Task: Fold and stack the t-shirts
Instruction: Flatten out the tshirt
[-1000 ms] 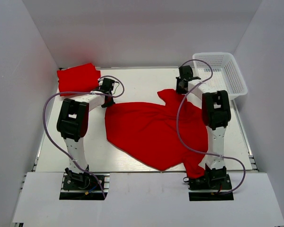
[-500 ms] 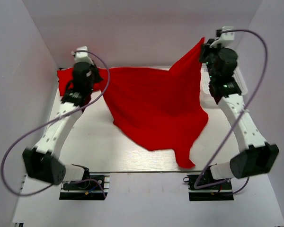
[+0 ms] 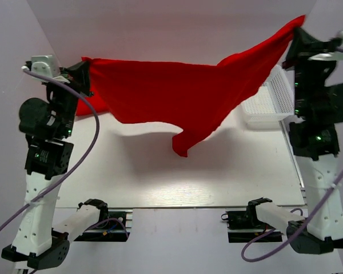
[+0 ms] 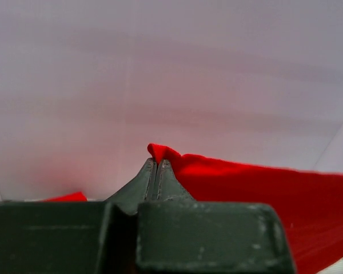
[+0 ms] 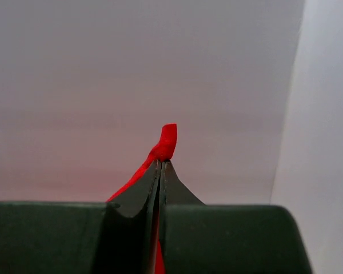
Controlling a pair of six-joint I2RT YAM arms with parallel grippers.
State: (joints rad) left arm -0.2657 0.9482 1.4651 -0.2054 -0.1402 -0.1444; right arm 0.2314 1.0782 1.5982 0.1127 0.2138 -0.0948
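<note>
A bright red t-shirt [image 3: 171, 85] hangs in the air, stretched wide between both grippers, its lowest tip dangling above the table. High on the left, my left gripper [image 3: 84, 71] is shut on one corner of the cloth [image 4: 263, 200]; in its wrist view the gripper [image 4: 155, 161] pinches a small red fold. Higher still, at the top right, my right gripper [image 3: 300, 25] is shut on the other corner, and in its wrist view the gripper [image 5: 162, 161] has a red tuft [image 5: 168, 140] poking out past it. A second red t-shirt [image 3: 90, 106] lies at the back left, mostly hidden behind the left arm.
A white mesh basket [image 3: 268, 101] stands at the back right, partly behind the hanging cloth. The white table [image 3: 160, 171] lies below the shirt. White walls enclose the left, back and right sides.
Both arms have risen steeply and spread apart. The shirt, lying on the table a second ago, has gone up with them and now hangs off the surface.
</note>
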